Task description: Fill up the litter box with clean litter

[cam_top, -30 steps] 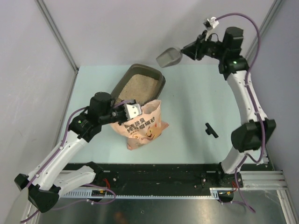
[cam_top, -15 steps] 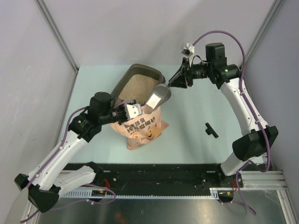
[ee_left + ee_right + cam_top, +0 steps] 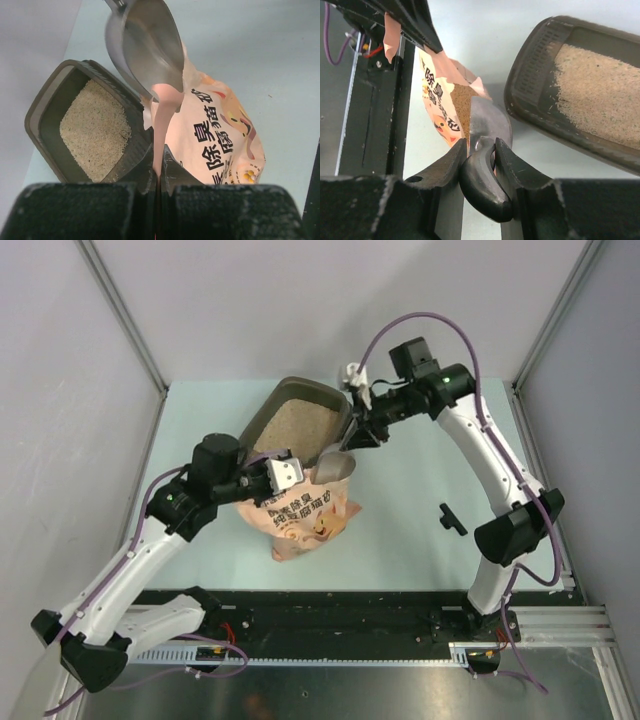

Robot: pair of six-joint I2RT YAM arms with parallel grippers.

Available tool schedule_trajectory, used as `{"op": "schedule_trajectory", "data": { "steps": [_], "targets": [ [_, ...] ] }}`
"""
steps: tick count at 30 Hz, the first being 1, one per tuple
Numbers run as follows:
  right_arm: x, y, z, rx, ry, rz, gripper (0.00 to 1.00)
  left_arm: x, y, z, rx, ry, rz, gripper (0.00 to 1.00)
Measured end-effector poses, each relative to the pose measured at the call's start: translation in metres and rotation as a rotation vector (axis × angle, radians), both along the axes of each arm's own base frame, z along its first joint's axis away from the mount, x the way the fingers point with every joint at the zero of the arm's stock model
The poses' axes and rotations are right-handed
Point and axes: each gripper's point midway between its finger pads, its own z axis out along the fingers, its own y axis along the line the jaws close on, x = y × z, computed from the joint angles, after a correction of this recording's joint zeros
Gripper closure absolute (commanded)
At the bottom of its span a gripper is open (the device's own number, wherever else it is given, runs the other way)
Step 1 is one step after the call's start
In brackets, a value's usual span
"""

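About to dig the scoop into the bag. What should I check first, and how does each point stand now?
1. The left gripper shut on the bag edge: ok.
2. The right gripper clamped on the scoop handle: ok.
3. The scoop empty: ok, bare metal inside.
4. Its tip at the bag mouth: ok.
5. Some litter in the bag: ok, it shows at the mouth.
6. Room in the litter box: ok, its fill lies below the rim.
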Motion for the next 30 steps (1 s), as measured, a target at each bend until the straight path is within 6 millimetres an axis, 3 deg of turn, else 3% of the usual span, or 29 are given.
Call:
{"op": "schedule_trajectory", "data": {
  "steps": [6, 12, 15, 22, 30],
  "targets": [
    [-0.020, 0.025, -0.024, -0.155, 0.012, -0.033, 1.00, -0.004, -0.006, 0.004, -0.036, 0.071, 0.007, 1.00],
    [-0.006, 0.027, -0.058, -0.289, 0.167, -0.359, 1.00, -0.009, -0.012, 0.007, -0.058, 0.118, -0.001, 1.00],
    [-0.003, 0.029, -0.066, -0.322, 0.205, -0.490, 1.00, -0.011, -0.014, 0.007, -0.062, 0.124, -0.006, 1.00],
    [-0.009, 0.036, -0.079, -0.375, 0.121, -0.672, 1.00, -0.016, -0.016, 0.007, -0.067, 0.126, -0.025, 1.00],
    [-0.022, 0.033, -0.104, -0.347, 0.020, -0.740, 1.00, -0.026, -0.022, 0.008, -0.092, 0.140, -0.070, 1.00]
  ]
}}
